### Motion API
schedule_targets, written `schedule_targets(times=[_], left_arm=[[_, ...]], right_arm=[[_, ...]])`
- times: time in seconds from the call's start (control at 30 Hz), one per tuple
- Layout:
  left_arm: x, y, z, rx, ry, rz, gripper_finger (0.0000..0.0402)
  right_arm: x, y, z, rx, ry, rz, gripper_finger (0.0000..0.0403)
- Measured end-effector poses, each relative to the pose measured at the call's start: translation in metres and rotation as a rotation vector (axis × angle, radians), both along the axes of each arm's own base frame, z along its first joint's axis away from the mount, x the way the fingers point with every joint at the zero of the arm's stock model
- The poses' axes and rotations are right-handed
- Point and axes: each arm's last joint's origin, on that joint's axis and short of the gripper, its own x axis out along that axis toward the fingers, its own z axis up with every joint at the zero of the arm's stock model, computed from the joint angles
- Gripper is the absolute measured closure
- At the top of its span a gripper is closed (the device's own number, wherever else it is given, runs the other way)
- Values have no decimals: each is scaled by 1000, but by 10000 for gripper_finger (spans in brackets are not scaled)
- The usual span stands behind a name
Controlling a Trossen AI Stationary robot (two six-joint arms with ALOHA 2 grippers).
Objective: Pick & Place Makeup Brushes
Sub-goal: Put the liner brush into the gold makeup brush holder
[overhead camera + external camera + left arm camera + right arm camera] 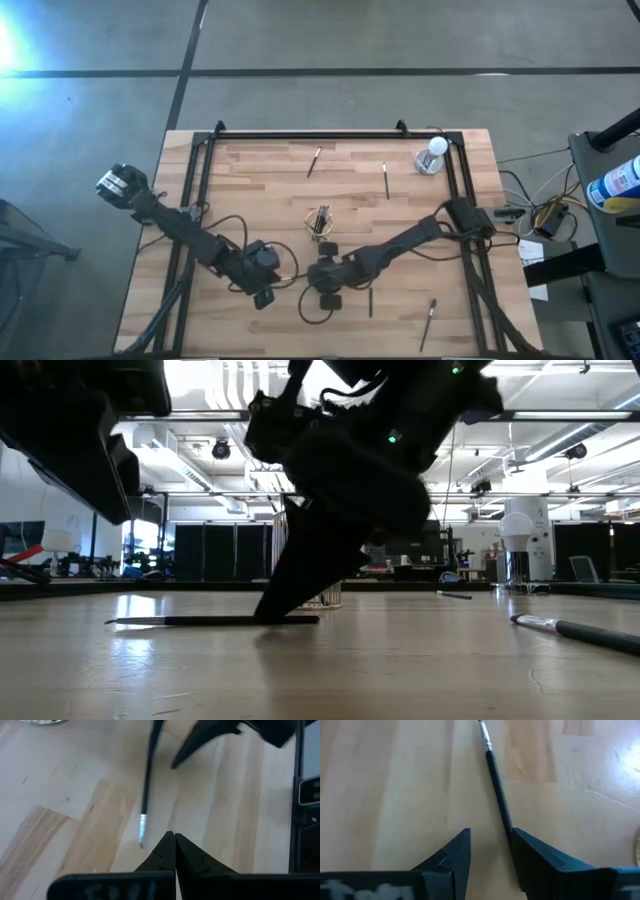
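Note:
A thin dark makeup brush (200, 621) lies flat on the wooden table between my two grippers. Its silver ferrule and pale tip (142, 827) point toward my left gripper. My right gripper (490, 845) is open and points down at the table (278, 610), with one finger on each side of the brush's handle end (497, 785). My left gripper (174, 839) is shut. It hovers low just short of the brush's tip and touches nothing. In the high view both grippers sit near the table's middle, toward the near edge: the left gripper (270, 290) and the right gripper (315, 280). My right gripper stands open over the brush from above, its fingers across the handle. The handle (506, 822) runs right up to the inner side of one finger (532, 857), and I cannot tell whether they touch. The brush lies flat on the table.
A wire cup (320, 222) holding several brushes stands just beyond the grippers. Loose brushes lie near the far edge (314, 160) (385, 180) and near the near right corner (428, 322) (580, 631). A white round-topped object (433, 155) stands at the far right. Black frame rails (300, 136) border the table.

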Motion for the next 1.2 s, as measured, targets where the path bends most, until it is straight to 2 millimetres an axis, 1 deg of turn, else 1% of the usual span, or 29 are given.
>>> schedule_targets(times=[0.13,0.27,0.43,0.6,0.73,0.83,0.97,1.07,1.2], left_arm=[[-3,-6,-1,12,-27,-21,401],[-8,-7,-7,4,-27,-28,401],[-10,-6,-13,-22,-66,-12,401],[-13,-1,-13,-32,-141,115,400],[-15,3,-15,-33,-204,186,381],[-15,3,-15,-32,-291,237,355],[-19,3,-17,2,-469,298,329],[-23,6,-19,-36,-589,316,321],[-31,12,-19,-71,-725,341,318]], right_arm=[[1,-9,1,-4,18,-17,286],[2,-13,1,-1,27,-22,303],[1,-14,-2,83,50,-31,318],[-1,-15,-6,112,55,-80,353],[-3,-15,-8,117,60,-95,388],[-3,-15,-6,105,52,-103,390],[-8,-12,0,66,44,-120,391],[-12,-10,8,58,20,-141,391],[-21,-10,25,62,-50,-196,392]])
